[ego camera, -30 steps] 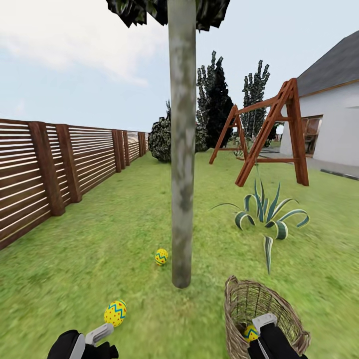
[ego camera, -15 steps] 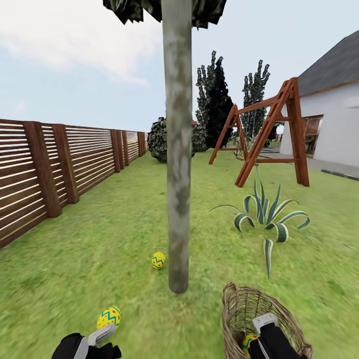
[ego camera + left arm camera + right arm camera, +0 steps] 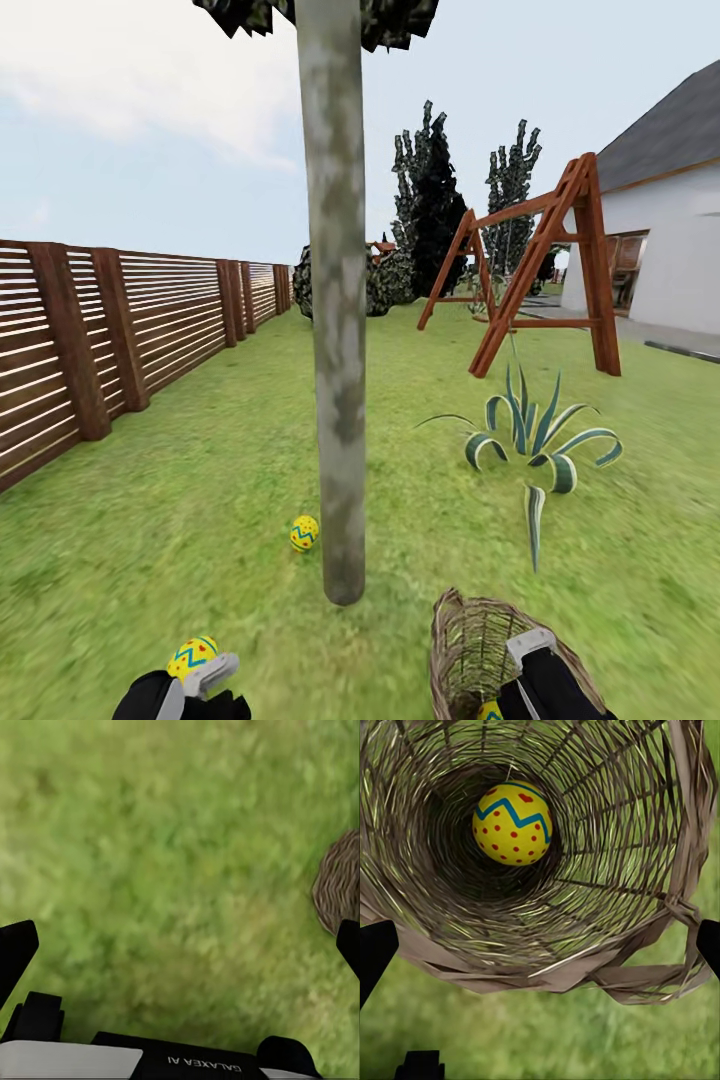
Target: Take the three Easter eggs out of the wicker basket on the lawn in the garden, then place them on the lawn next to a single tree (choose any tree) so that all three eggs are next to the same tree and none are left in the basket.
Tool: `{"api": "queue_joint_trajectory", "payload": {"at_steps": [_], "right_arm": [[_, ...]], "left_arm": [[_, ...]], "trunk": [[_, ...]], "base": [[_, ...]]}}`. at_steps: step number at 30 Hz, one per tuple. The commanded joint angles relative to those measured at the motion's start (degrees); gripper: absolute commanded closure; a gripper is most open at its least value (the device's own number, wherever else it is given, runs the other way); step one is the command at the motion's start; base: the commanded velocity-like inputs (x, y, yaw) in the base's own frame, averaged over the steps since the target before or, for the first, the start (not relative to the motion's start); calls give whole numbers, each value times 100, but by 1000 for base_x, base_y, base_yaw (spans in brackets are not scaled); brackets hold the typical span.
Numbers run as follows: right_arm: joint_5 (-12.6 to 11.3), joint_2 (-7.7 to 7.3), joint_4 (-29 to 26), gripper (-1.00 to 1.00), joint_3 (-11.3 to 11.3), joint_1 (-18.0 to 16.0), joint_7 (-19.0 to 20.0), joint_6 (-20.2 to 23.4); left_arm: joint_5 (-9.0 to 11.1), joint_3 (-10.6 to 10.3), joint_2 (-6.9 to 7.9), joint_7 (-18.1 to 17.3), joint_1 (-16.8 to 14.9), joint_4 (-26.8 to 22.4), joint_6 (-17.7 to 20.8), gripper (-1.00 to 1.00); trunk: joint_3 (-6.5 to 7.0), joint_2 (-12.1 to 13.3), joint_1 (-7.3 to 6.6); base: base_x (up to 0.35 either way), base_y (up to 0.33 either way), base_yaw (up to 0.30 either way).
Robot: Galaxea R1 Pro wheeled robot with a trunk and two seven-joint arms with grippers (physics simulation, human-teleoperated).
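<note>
1. The left gripper [image 3: 200,675] is sitting just behind one egg [image 3: 193,655]; whether it is gripping it, I cannot tell.
2. The right gripper [image 3: 525,648], fingers spread, is reaching into the basket [image 3: 660,907] holding a second egg [image 3: 512,823].
3. A third egg [image 3: 304,533] is lying ahead, beside the tree [image 3: 335,330].

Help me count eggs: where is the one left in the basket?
In the right wrist view the egg lies deep inside the basket, which stands right of the tree.
</note>
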Motion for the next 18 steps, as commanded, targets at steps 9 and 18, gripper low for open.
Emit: {"api": "queue_joint_trajectory", "payload": {"at_steps": [9,18], "right_arm": [[3,-12,-6,-100,8,-3,21,32],[-1,-32,-8,-100,1,-3,43,40]], "left_arm": [[36,42,45,-4,-4,-11,39,-100],[60,82,352,-31,-4,-25,37,-100]], "trunk": [[-7,-3,0],[-7,-3,0]], "base": [[2,-2,0],[0,0,0]]}}
